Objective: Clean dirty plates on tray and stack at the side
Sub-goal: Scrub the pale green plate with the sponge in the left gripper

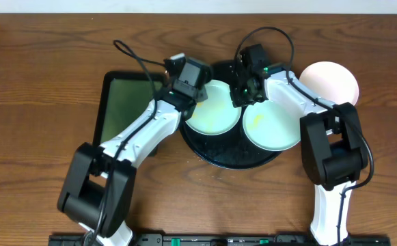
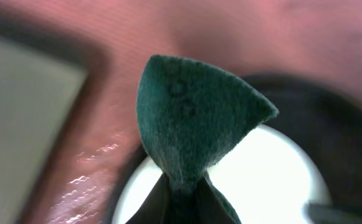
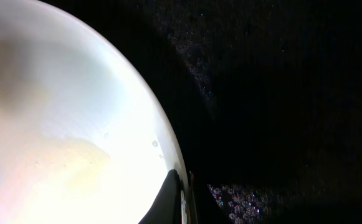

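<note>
Mid-counter (image 1: 41, 82), centre of the overhead frame: the round tray (image 1: 227, 161). Two plates lie in it side by side. The left plate (image 1: 215, 116) is toward the tray's upper left. The right plate (image 1: 272, 130) is toward its right, rim reaching past the tray edge. Their rims meet near the middle; touching or overlapping, cannot tell. Off the tray, on the counter at upper right, lies the third plate (image 1: 331, 78), near the right plate. Just left of the round tray is the rectangular tray (image 1: 123, 102). The left hand (image 1: 186, 80) is over the left plate's upper-left rim, a pad (image 2: 193, 118) pinched in it above the plate edge. The right hand (image 1: 246, 92) is at the back, between the two plates.
</note>
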Motion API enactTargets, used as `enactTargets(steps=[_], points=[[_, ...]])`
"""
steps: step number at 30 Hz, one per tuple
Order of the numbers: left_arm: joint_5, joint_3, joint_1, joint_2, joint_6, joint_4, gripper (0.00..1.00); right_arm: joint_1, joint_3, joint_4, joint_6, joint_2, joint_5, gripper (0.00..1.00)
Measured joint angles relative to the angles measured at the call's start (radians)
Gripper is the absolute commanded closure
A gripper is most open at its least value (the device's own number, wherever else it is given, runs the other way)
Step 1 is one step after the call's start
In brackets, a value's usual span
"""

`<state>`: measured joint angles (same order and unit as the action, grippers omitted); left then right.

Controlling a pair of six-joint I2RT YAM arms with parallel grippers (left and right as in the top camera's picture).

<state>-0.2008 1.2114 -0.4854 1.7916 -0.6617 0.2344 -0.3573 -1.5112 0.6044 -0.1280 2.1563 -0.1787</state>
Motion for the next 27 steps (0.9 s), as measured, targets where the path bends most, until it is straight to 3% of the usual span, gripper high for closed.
enactTargets(steps=[6, 15, 20, 27], points=[[0.173, 0.000, -0.019, 0.024, -0.039, -0.089, 0.92, 0.000, 0.013, -0.015, 0.000, -0.005, -0.003, 0.99], [0.222, 0.000, -0.069, 0.204, -0.101, -0.127, 0.92, 0.001, 0.014, -0.018, -0.001, -0.006, -0.004, 0.99], [0.137, 0.025, -0.075, 0.209, -0.088, -0.022, 0.93, 0.001, 0.014, -0.018, -0.001, -0.006, -0.004, 0.99], [-0.090, 0.038, -0.067, 0.190, -0.040, 0.162, 0.92, 0.001, 0.014, -0.015, -0.001, -0.006, -0.004, 0.99]])
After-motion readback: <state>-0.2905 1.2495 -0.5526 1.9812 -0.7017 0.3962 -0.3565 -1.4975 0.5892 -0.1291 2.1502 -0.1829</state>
